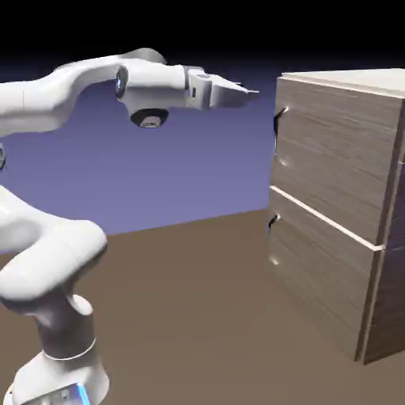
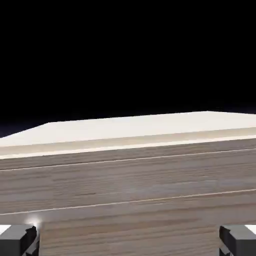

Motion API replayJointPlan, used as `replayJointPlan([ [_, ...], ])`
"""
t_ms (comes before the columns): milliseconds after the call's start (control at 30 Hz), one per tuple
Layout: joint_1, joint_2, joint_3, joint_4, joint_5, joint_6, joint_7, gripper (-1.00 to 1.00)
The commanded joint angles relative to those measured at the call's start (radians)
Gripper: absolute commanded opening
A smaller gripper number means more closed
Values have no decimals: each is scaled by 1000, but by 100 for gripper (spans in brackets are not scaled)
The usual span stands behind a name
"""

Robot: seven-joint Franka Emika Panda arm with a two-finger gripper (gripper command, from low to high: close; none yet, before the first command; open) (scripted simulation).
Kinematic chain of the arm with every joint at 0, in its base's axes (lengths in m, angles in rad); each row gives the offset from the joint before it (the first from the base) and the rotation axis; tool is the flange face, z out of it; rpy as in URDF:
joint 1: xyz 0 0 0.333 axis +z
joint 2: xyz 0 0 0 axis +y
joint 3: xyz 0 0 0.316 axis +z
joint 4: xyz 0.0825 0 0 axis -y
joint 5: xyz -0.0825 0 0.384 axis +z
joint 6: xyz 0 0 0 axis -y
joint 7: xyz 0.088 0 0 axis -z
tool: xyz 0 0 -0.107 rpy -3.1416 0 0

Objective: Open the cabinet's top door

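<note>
Right, from the exterior view I see nothing but bare brown table [image 1: 198,269] between my arm and the cabinet [image 1: 340,206], which stands at the picture's right. The gripper [image 1: 251,92] is level with the cabinet's top edge, pointing at it and still apart from it, with open air between them. The top door [image 1: 332,158] is the upper panel, lying flush with the lower panel [image 1: 316,285] beneath it; its small dark handle [image 1: 278,123] sits near the panel's left edge, below and beyond my fingertips. The hand view gives me what the side view cannot: both grey fingertips [image 2: 17,239] sit far apart at the bottom corners, so the jaws are spread wide with nothing between them, looking at the cabinet's pale top and wood-grain front. The handle does not show there.
</note>
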Motion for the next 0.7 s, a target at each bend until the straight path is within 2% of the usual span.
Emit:
replayJointPlan([
  [0, -20, -12, 22, 10, 44, -2, -22, 0],
  [600, -377, -235, 419, 195, 827, -39, -426, 0],
  [667, -377, -235, 420, 195, 829, -40, -427, 0],
])
